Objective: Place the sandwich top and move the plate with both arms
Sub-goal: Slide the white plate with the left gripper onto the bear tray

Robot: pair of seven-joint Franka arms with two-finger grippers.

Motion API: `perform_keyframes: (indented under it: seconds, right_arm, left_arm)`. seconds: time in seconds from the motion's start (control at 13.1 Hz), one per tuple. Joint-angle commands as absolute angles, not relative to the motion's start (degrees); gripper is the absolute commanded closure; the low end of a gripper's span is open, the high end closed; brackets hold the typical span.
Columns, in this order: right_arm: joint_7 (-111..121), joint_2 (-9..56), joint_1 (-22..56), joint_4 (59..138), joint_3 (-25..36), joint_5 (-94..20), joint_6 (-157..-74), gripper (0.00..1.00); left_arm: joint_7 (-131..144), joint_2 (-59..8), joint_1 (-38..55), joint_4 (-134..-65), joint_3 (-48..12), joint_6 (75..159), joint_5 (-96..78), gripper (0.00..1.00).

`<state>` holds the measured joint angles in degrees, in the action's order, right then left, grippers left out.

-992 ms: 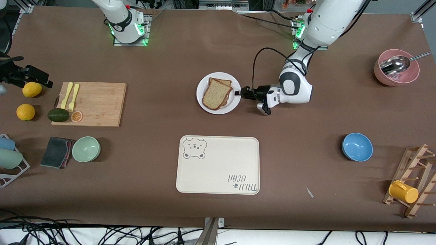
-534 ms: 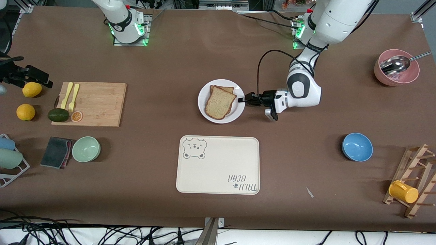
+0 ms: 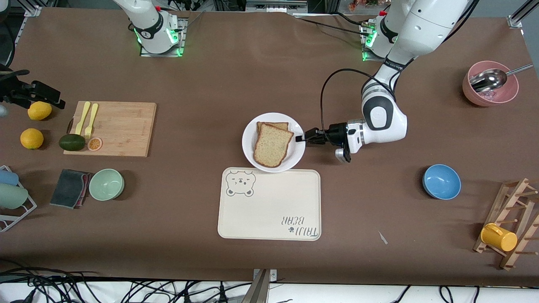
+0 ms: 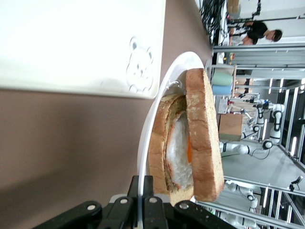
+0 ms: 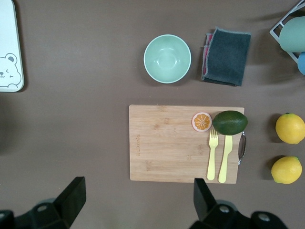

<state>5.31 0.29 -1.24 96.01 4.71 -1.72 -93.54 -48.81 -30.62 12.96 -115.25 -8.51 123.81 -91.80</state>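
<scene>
**What the views leave unseen**

In the front view the sandwich top (image 3: 273, 144) covers most of the lower bread slice (image 3: 272, 126), so only a strip of its crust shows. In the left wrist view the plate (image 4: 157, 114) is seen edge-on, its bottom cut off by the picture's edge. The left tool (image 4: 142, 202) is clamped on the plate's rim, with most of its body out of frame. The right tool (image 5: 138, 194) shows only two spread fingertips at the right wrist picture's edge. The rack (image 3: 12, 198) at the right arm's end of the desk is cut off.

front: high, faces robots; wrists: close; shared: tray (image 3: 269, 204)
</scene>
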Motion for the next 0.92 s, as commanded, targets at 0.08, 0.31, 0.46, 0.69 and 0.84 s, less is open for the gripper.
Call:
perform_keyframes:
  seconds: [0.08, 0.31, 0.46, 0.69, 0.84]
  right_arm:
    - [5.80, 0.70, -1.58, 94.83, 4.66, -2.64, -92.81, 0.00]
    - [5.80, 0.70, -1.58, 94.83, 4.66, -2.64, -92.81, 0.00]
    - [5.80, 0.70, -1.58, 94.83, 4.66, -2.64, -92.81, 0.00]
    - [5.80, 0.70, -1.58, 94.83, 4.66, -2.72, -92.81, 0.00]
    - [5.80, 0.70, -1.58, 94.83, 4.66, -2.72, -92.81, 0.00]
  left_arm:
    - [-43.35, -33.40, 12.30, -108.03, -7.12, 122.96, -90.62, 1.00]
    - [-41.75, -38.56, 12.13, -99.87, -6.33, 122.96, -84.83, 1.00]
    - [-39.56, -42.26, 12.30, -95.30, -6.33, 122.96, -84.38, 1.00]
    - [-33.77, -47.18, 13.01, -87.39, -5.54, 122.96, -81.76, 1.00]
    - [-29.99, -50.17, 13.01, -83.69, -5.54, 122.96, -80.16, 1.00]
